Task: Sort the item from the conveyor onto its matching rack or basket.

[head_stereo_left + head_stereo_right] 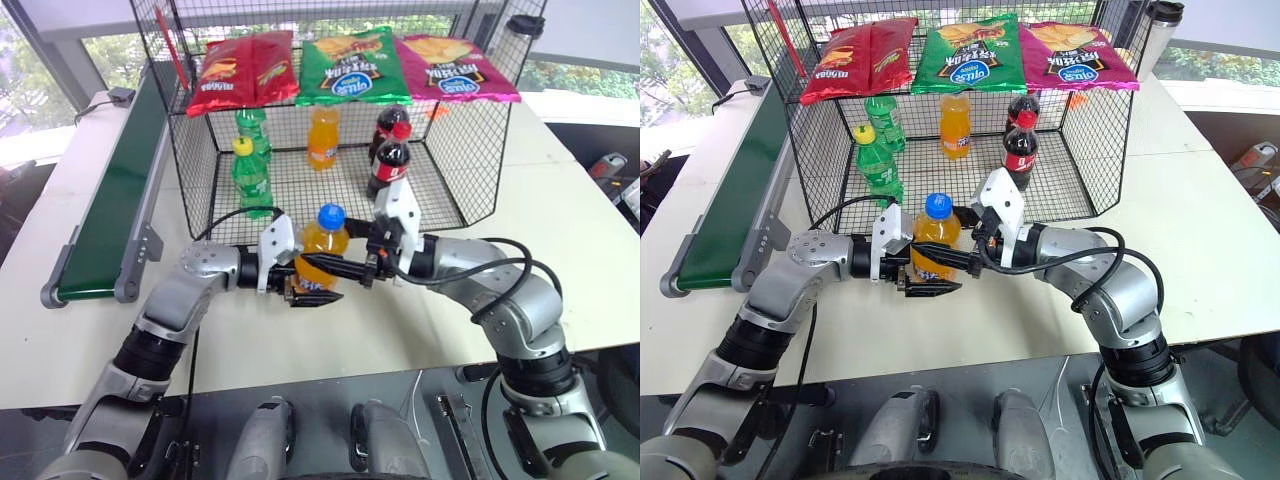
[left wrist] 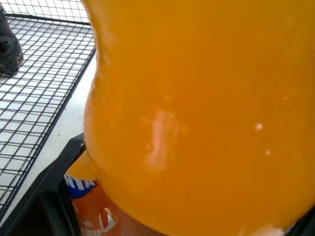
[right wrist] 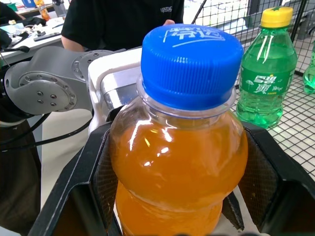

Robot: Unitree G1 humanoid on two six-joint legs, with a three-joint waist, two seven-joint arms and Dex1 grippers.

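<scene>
Blue-capped orange soda bottle, upright

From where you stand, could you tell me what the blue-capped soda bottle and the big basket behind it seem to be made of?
The soda bottle looks like clear glossy plastic: orange liquid shows through and highlights gleam on it. Its cap seems ridged, opaque blue plastic. The basket appears to be thin black wire, probably coated metal, in an open grid.

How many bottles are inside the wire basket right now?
5: two green at its left, one orange at mid-back, two cola at its right. More may be hidden.
</scene>
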